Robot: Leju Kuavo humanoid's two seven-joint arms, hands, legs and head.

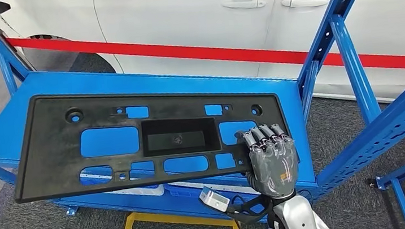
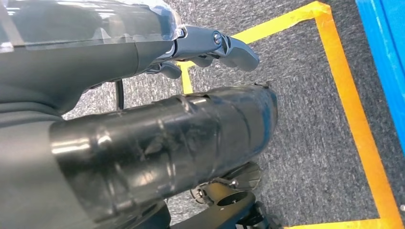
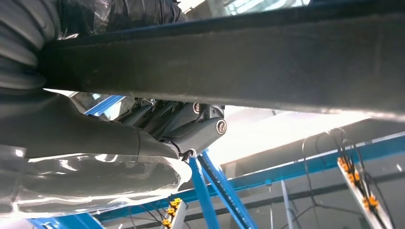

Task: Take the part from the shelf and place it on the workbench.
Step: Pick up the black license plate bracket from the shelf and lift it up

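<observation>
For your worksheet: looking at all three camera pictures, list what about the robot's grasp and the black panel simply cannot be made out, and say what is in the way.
1. Head view: whether the right hand has a thumb under the black panel; the panel hides it.
2. Right wrist view: the panel's shape; only its dark edge shows, close and blurred.
3. Left wrist view: the left hand's fingers; its own cover hides most.
4. Head view: the white label is too small to read.

White car [image 1: 189,13], red barrier tape [image 1: 182,51]

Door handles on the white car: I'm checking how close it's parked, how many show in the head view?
2. Left door handle and right door handle sit side by side on the white car behind the shelf; others may lie outside the frame.
</observation>
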